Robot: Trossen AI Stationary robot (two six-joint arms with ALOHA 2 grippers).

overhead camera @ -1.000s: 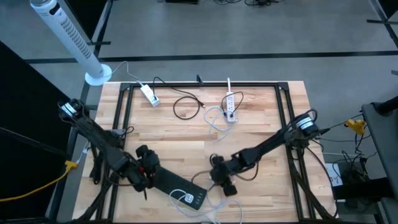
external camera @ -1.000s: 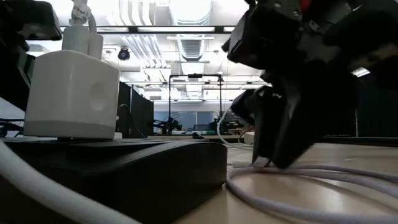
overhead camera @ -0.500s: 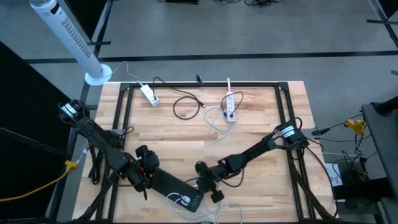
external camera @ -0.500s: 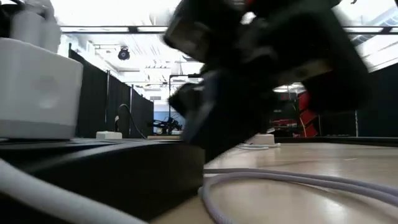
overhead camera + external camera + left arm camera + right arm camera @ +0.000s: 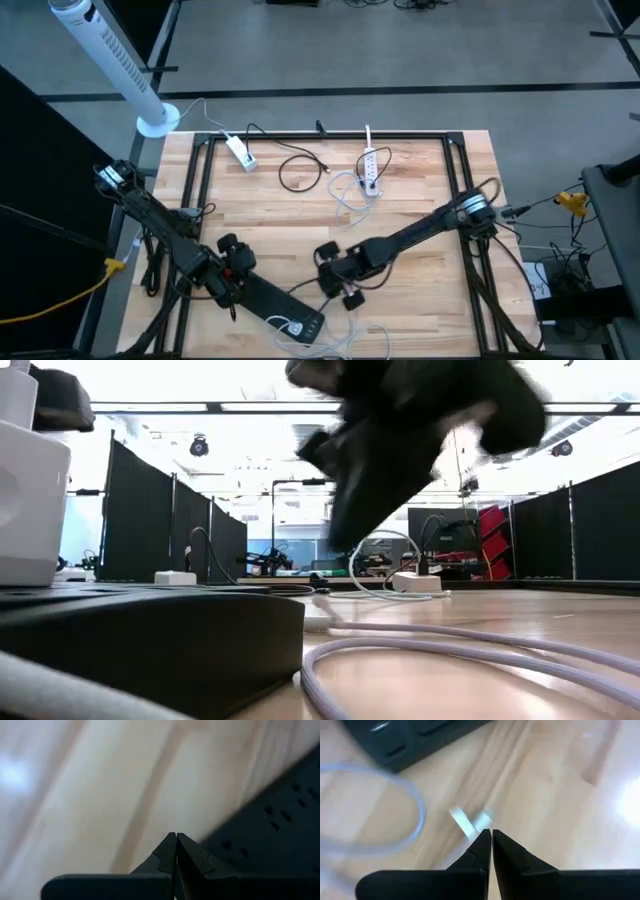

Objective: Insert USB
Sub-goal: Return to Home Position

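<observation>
Right arm lifting, plug not yet held. Right gripper [image 5: 333, 283] clenched empty near counter's front edge, above plug [image 5: 470, 822]; left gripper [image 5: 228, 283] clenched, pinning strip [image 5: 285, 308]. Next: open, grasp plug.

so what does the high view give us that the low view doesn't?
Only the high view shows both arms whole, the left gripper at the end of the black power strip, the right gripper above the wood table, and the white tower fan. Only the low view shows the room behind, with dark partition panels. Both show the white charger block on the strip, the looped white cable, and the white power strip at the far edge.
</observation>
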